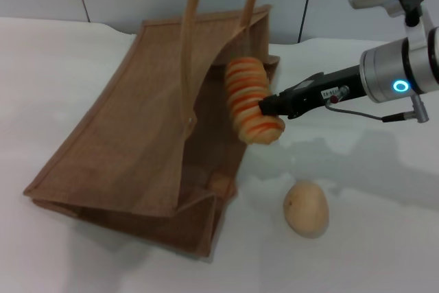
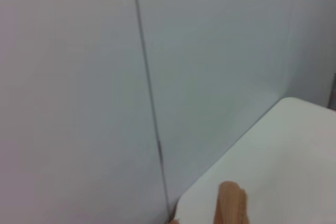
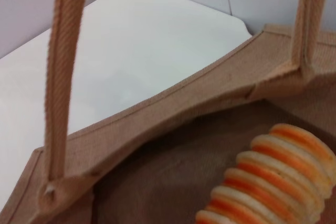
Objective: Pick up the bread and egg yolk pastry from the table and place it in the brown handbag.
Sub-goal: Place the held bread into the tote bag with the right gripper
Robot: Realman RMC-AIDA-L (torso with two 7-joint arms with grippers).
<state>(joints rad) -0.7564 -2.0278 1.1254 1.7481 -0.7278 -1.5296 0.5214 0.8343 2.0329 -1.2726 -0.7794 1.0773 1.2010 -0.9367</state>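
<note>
1. Head view: we see the right hand [image 1: 266,109] clenched on the bread [image 1: 252,99], holding it in the air at the open mouth of the brown handbag [image 1: 130,149].
2. The striped loaf hangs tilted, its upper end against the bag's rim and its lower end clear of the counter [image 1: 384,238].
3. The egg yolk pastry [image 1: 306,208] lies on the counter, near the bag's front corner and below the held loaf, apart from both.
4. The bag's two handles [image 1: 188,39] are drawn upward out of the picture; the left hand is not in view, so we cannot tell its state.
5. Right wrist view: we look down on the bread [image 3: 273,182] over the bag's dark interior [image 3: 173,171], between the handles [image 3: 63,77].
</note>
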